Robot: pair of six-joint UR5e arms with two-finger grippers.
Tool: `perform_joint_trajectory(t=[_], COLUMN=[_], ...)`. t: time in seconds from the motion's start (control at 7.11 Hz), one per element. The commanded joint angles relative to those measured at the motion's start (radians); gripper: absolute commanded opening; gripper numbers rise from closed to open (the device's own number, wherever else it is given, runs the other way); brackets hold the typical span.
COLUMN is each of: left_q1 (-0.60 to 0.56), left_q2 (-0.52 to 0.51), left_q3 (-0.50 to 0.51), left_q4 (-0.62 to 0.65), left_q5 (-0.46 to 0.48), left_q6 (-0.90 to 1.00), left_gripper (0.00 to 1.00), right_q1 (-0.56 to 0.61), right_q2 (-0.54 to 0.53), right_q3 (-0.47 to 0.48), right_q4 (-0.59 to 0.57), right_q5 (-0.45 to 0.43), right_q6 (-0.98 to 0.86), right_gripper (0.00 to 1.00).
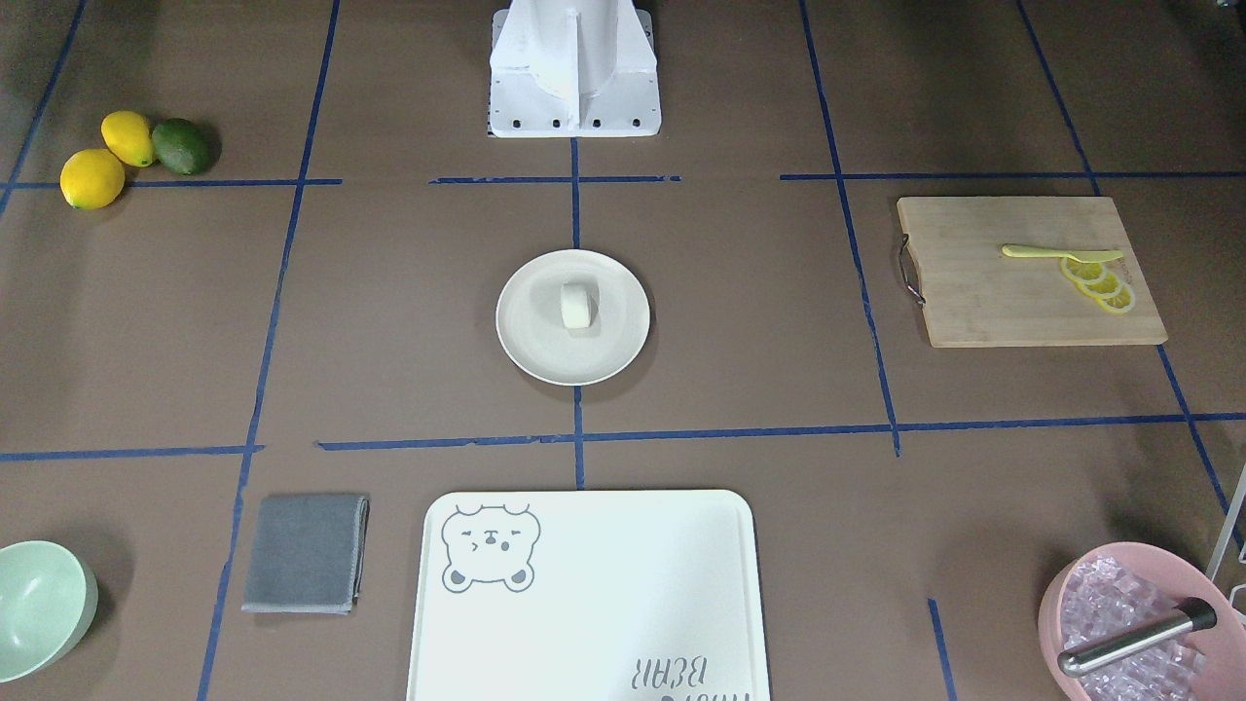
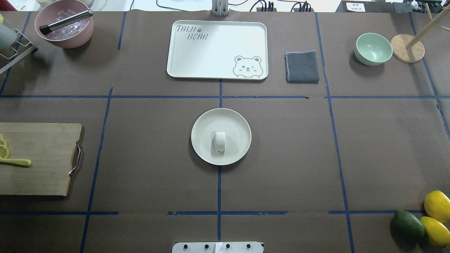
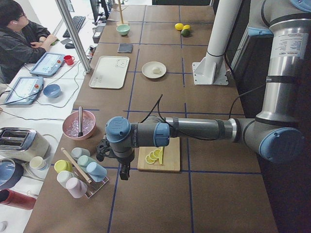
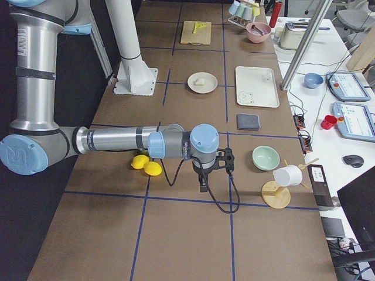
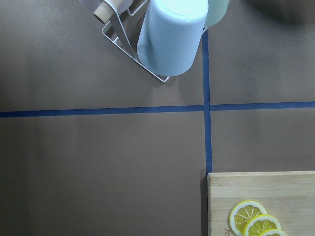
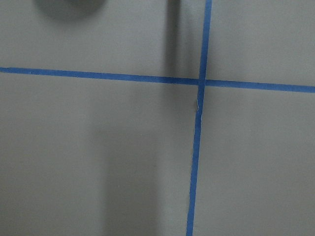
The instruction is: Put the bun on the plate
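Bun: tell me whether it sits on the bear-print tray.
No, the bun sits on the plate, well apart from the tray.

The left arm (image 3: 199, 128) has silver-grey tube links, light-blue joint caps and dark bands, with a black cable along the forearm to the black left hand (image 3: 124, 171). The right arm (image 4: 111, 140) has the same finish, and a black cable loops below its black right hand (image 4: 203, 184). The mounting is a white column (image 3: 221, 29) on a white ribbed base plate (image 1: 574, 122) with dark screws along the edge.
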Motion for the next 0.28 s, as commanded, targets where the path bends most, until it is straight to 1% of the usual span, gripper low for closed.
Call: perform_joint_trajectory(t=[0.0, 0.14], left_q1=[0.0, 0.0], left_q2=[0.0, 0.0], left_q3=[0.0, -0.002], left_q4=[0.0, 0.0], left_q5=[0.0, 0.0], left_q6=[0.0, 0.0], left_gripper=[1.0, 1.0], right_q1=[0.0, 0.0], right_q2=[0.0, 0.0], right_q3=[0.0, 0.0], right_q4=[0.0, 0.0], right_q5=[0.0, 0.0], right_q6=[0.0, 0.0], right_gripper=[1.0, 1.0])
